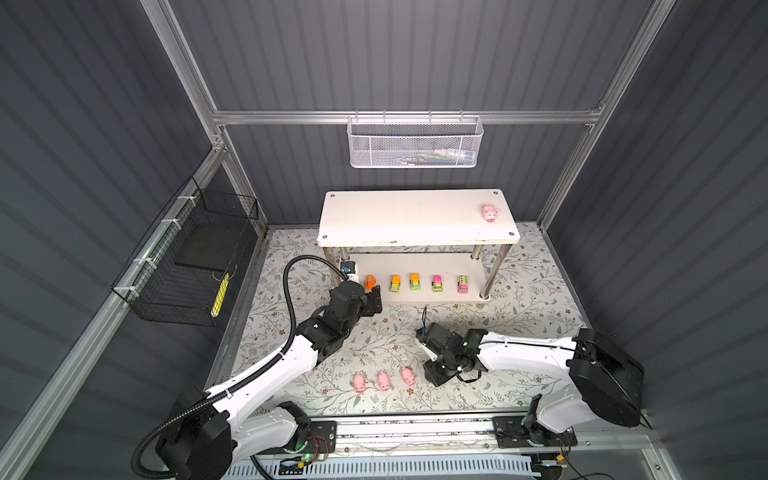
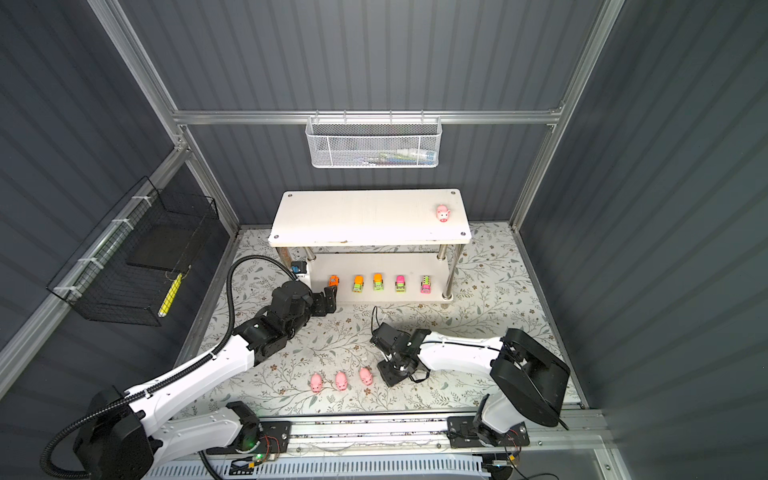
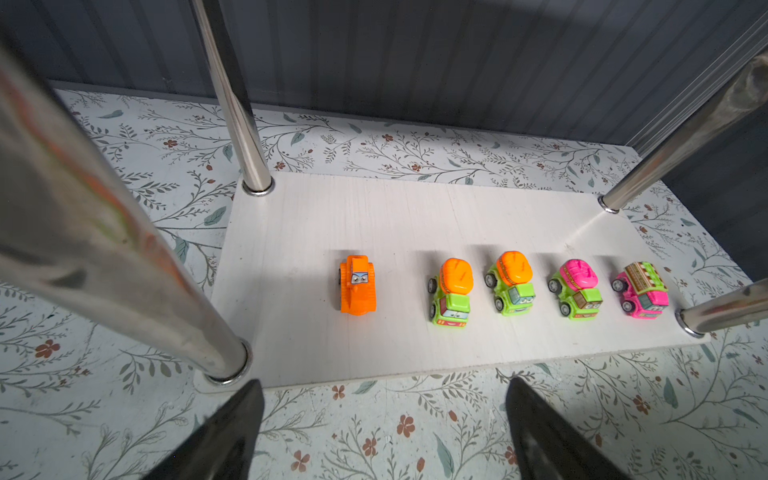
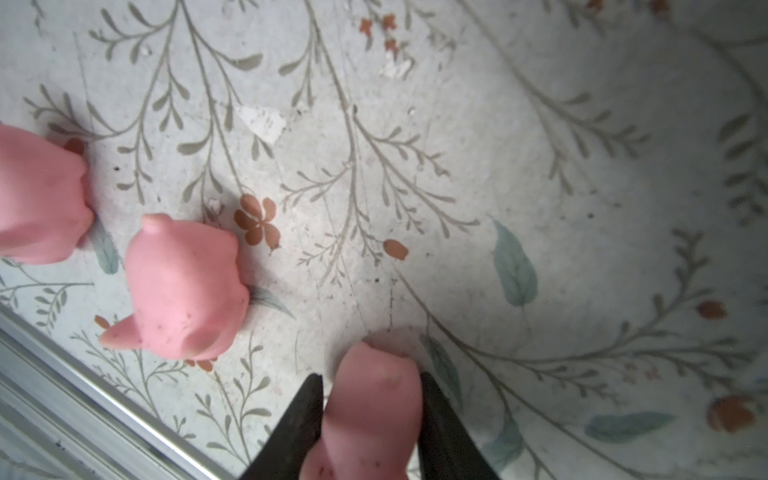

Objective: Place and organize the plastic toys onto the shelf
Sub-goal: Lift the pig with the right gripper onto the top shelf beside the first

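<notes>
**Right gripper clamped on a pig; left gripper spread wide at the shelf**

Top views. In both, your right gripper points down at the floral table, just beside a row of three pigs. Anything it holds is hidden under it here. Your left gripper sits at the front left corner of the shelf, near the lower board. A lone pig stands on the top board, toward its right end.

Left wrist. You see both left fingers spread wide, with only table between them. On the lower board five vehicles stand upright in one row, each apart from the next:
- orange vehicle
- two lime mixers with orange drums
- lime mixer with pink drum
- pink truck

Right wrist. The right gripper has a finger pressed against each side of the gripped pig. You cannot tell whether this pig is off the table. The nearest pig lies close by. Another pig is cut off at the frame edge.
</notes>
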